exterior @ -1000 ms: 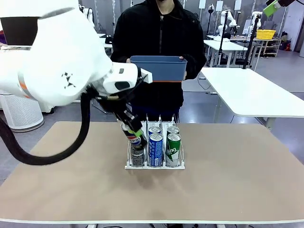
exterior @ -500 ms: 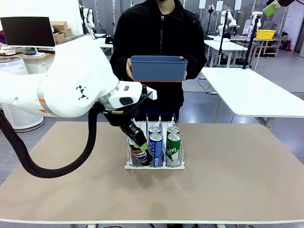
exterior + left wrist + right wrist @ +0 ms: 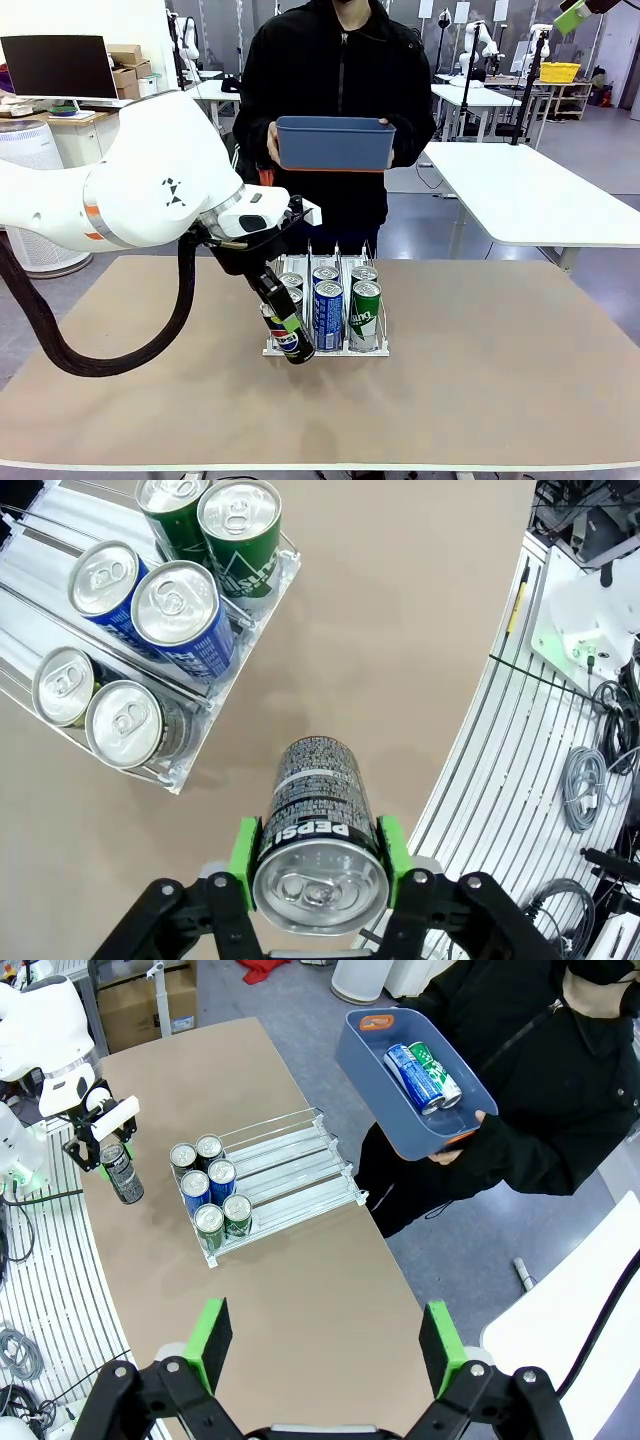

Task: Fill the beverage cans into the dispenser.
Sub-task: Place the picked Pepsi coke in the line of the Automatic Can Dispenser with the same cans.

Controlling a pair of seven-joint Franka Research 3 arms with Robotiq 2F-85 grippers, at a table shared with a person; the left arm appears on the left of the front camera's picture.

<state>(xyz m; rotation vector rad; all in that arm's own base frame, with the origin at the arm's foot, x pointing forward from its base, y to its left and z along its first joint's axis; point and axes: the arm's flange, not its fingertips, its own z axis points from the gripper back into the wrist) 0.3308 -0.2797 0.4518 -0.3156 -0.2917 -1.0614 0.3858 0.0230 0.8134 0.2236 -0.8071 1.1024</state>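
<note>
Black can [image 3: 318, 800] gripped by left tool [image 3: 318, 852], six cans [image 3: 185, 610] in dispenser [image 3: 290, 1155], right tool [image 3: 325, 1345] open

Black Pepsi can [image 3: 318, 800], tilted, near white dispenser [image 3: 326, 351] front, six cans [image 3: 185, 610] racked

- You're looking into a robotics lab or test hall: a big open room with a bare grey floor [image 3: 430, 235] and long white work tables [image 3: 540, 190] behind the person.
- On your left stand a dark monitor [image 3: 58, 66] and stacked cardboard boxes [image 3: 126, 55]. A yellow crate [image 3: 559, 72] sits on a rack at the far right.
- In the left wrist view, loose cables [image 3: 585, 780] trail over a white slatted platform [image 3: 500, 780] beside the brown table [image 3: 400, 630].
</note>
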